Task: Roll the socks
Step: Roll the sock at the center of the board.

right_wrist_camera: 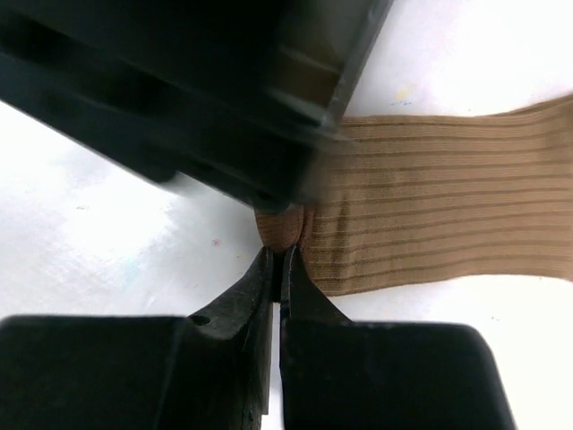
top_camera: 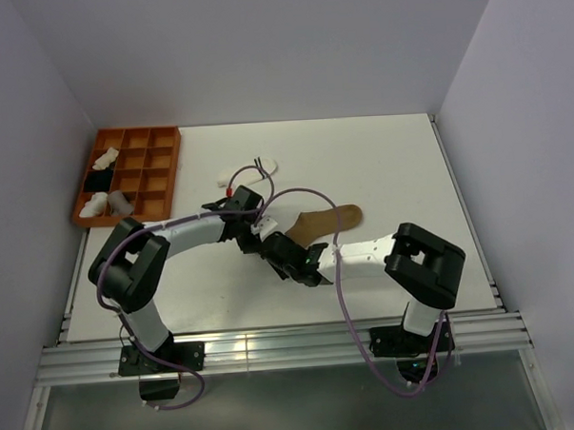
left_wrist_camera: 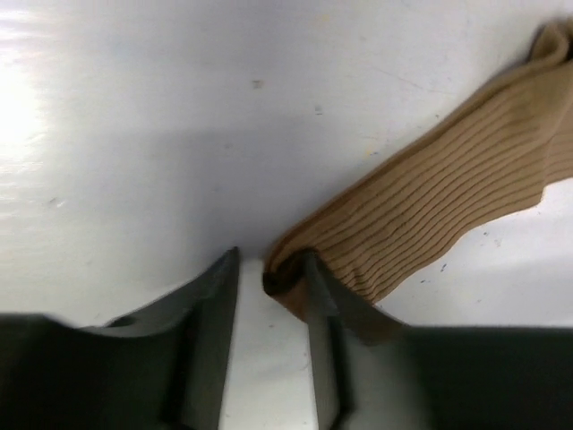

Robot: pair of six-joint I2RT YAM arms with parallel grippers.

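The white desk (top_camera: 380, 163) carries an orange compartment tray (top_camera: 178, 172) at its far left. The tan-brown sock (top_camera: 325, 221) lies flat near the middle, and the short white striped sock (top_camera: 250, 171) lies farther back. The left tool (left_wrist_camera: 271, 260) is released, jaws apart, with the sock's rolled end against one finger; the right tool (right_wrist_camera: 279, 260) is clenched at that same end.

Tan-brown sock (top_camera: 323, 220): ribbed knit, lying flat on the table (top_camera: 390, 163) near its centre, long axis running from near-left to far-right. The near-left end is curled over into one small, tight fold, and the rest of the length is unrolled and smooth.

White sock (top_camera: 250, 170): short, with dark stripes at one end. It lies flat, farther back and to the left, apart from the tan-brown sock.
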